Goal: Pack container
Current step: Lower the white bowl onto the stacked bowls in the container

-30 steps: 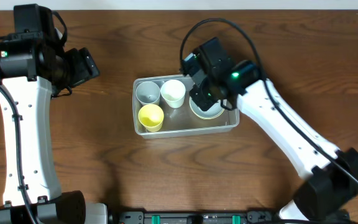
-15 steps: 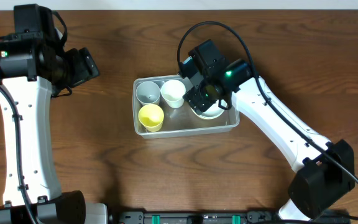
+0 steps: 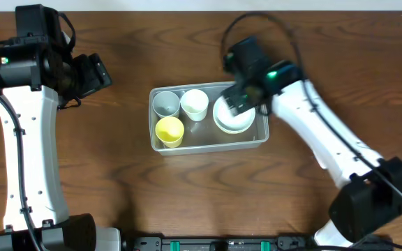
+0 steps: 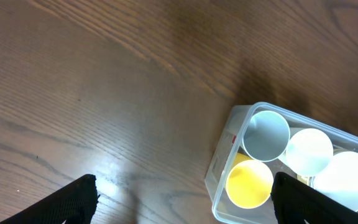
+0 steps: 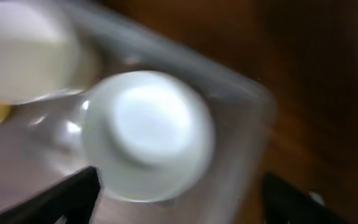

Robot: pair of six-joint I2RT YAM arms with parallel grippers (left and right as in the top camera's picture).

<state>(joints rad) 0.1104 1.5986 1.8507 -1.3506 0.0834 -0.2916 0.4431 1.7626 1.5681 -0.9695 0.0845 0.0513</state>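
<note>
The clear container (image 3: 208, 145) sits mid-table and holds a grey cup (image 3: 165, 104), a white cup (image 3: 195, 104), a yellow cup (image 3: 169, 130) and a white bowl (image 3: 233, 116) at its right end. My right gripper (image 3: 243, 96) hovers open just above the bowl's far edge. In the blurred right wrist view the white bowl (image 5: 148, 134) lies right way up in the container (image 5: 253, 102), free between my spread fingers (image 5: 73, 196). My left gripper (image 3: 93, 73) stands open and holds nothing over bare table, well left of the container (image 4: 225, 162).
Dark wooden table all around the container. The left arm's white link runs down the left side, and the right arm stretches from the lower right corner to the container.
My right gripper has opened and let go of the white bowl, which now rests in the container's right end. The gripper has drifted right. The left arm has not moved.
</note>
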